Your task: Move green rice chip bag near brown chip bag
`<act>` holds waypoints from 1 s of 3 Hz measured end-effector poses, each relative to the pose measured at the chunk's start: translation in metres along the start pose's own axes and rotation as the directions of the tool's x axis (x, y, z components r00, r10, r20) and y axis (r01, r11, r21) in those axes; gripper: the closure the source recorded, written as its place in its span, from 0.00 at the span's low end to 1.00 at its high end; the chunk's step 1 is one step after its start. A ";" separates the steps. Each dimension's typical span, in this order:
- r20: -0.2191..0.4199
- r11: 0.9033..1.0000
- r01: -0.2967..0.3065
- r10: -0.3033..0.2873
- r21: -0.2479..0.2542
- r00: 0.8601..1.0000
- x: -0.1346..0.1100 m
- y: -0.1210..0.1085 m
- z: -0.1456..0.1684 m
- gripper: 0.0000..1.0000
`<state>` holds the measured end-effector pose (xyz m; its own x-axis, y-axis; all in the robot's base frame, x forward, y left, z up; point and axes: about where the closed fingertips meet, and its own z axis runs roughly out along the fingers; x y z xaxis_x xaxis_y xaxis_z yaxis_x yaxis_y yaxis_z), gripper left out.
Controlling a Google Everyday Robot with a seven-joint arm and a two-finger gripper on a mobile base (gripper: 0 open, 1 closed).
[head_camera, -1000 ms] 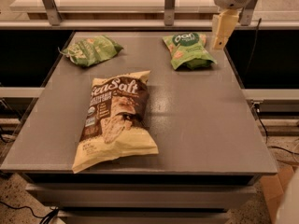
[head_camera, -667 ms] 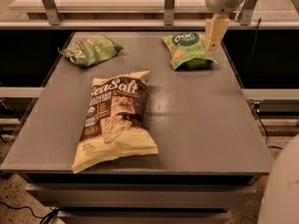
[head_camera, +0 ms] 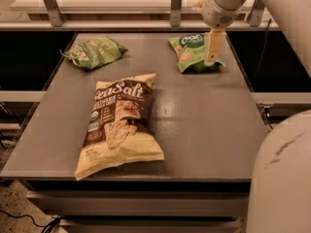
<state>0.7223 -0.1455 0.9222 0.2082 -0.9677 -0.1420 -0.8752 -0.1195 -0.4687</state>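
**A:** Where is your gripper hanging at this moment?

**B:** My gripper is hanging over the far right corner of the counter, pointing down at a tilt. Its tip is overlapping the right side of the green rice chip bag. I cannot tell whether it is touching the bag or hovering above it.

**A:** Is it released or clenched?

**B:** I cannot tell that either. It is not lifting anything off the counter.

**A:** And where are the two bags lying?

**B:** The green rice chip bag is lying flat near the far right corner, with its dark round logo toward the far edge. The brown chip bag is lying flat left of the middle, with its "Sea Salt" lettering at the far end and its bottom seam reaching toward the near edge. They are lying well apart, with bare counter between them.

**A:** Is anything else sitting there?

**B:** A paler green bag is lying near the far left corner. My arm is reaching in from beyond the far right corner, and my pale body is standing off the near right corner.
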 end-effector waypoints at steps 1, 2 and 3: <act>-0.014 1.000 -0.018 0.018 -0.016 1.000 0.009 -0.003 0.023 0.00; -0.021 0.999 -0.034 0.033 -0.033 0.999 0.016 -0.003 0.040 0.00; -0.011 0.997 -0.054 0.054 -0.046 0.999 0.023 -0.003 0.053 0.03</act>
<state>0.7531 -0.1558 0.8740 0.1563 -0.9750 -0.1577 -0.9044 -0.0771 -0.4197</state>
